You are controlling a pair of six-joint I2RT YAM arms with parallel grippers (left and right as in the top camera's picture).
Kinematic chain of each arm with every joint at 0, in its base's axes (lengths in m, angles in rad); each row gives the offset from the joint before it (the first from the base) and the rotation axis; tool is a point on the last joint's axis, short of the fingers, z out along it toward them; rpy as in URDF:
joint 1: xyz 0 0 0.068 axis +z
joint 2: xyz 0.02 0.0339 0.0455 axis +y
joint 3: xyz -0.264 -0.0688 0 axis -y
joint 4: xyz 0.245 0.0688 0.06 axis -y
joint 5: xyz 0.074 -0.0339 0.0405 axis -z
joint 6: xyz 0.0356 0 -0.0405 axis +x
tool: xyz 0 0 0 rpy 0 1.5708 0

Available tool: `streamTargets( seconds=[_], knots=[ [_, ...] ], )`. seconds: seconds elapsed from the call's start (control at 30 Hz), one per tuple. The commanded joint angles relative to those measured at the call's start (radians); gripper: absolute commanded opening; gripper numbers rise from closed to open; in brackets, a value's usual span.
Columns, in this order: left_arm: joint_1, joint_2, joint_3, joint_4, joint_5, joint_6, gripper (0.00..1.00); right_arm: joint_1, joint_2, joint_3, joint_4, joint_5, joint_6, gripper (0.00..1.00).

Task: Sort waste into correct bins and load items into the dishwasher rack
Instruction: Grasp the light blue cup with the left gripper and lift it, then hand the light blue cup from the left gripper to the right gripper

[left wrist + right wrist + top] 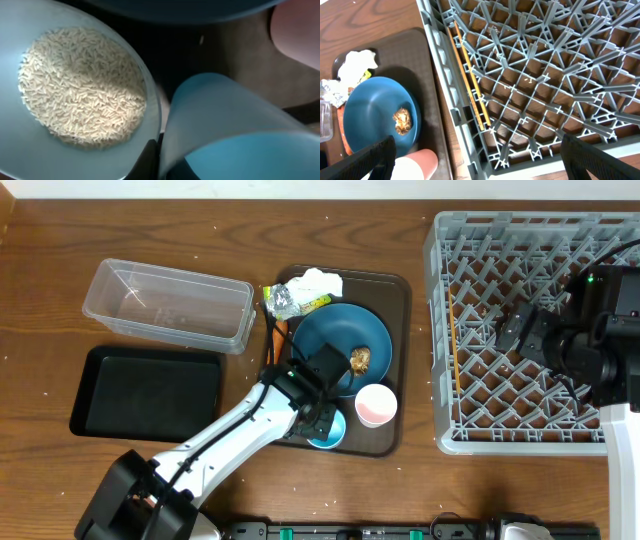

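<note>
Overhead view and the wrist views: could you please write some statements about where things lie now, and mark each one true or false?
1. The brown food lump lies in the dark blue dish. True.
2. The tissue lies in the clear tub. False: it lies on the brown serving tray.
3. The pink cup stands in the dishwasher rack. False: it stands on the brown serving tray.
4. The right tool is open above the dishwasher rack. True.

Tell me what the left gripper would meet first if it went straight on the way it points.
The left gripper would probably meet the small blue cup. Depth is unclear.
</note>
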Motion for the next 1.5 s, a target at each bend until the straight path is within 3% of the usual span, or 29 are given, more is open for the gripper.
streamTargets(
  seconds=[0.0,0.13,0.27,0.43,0.63,0.73,0.93,1.1,1.3,1.47],
  knots=[
    [0.006,-0.014,0.029,-0.025,-0.011,-0.007,0.06,-0.005,0.000,0.019,-0.003,0.009,0.013,0.99],
    [0.042,-0.068,0.129,-0.077,0.013,-0.011,0.06,-0.005,0.000,0.019,-0.005,0.008,0.009,0.99],
    [0.117,-0.159,0.200,-0.050,0.131,-0.007,0.06,-0.005,0.000,0.019,-0.008,-0.066,-0.052,0.99],
    [0.262,-0.235,0.202,0.083,0.443,0.020,0.06,-0.005,0.000,0.019,0.031,-0.416,-0.249,0.93],
    [0.389,-0.216,0.202,0.311,1.011,0.023,0.06,0.027,0.000,0.019,0.097,-0.993,-0.489,0.86],
    [0.396,-0.205,0.202,0.425,1.160,-0.032,0.06,0.076,0.000,0.019,0.145,-1.105,-0.515,0.84],
    [0.396,-0.205,0.202,0.568,1.295,-0.100,0.06,0.201,0.000,0.019,0.205,-1.118,-0.562,0.85],
    [0.396,-0.205,0.202,0.582,1.314,-0.100,0.06,0.309,0.000,0.019,0.216,-1.115,-0.645,0.81],
    [0.396,-0.205,0.202,0.586,1.321,-0.101,0.06,0.368,0.002,0.019,0.235,-1.007,-0.645,0.70],
    [0.396,-0.205,0.202,0.598,1.320,-0.101,0.06,0.365,0.002,0.019,0.230,-0.973,-0.641,0.48]
  ],
)
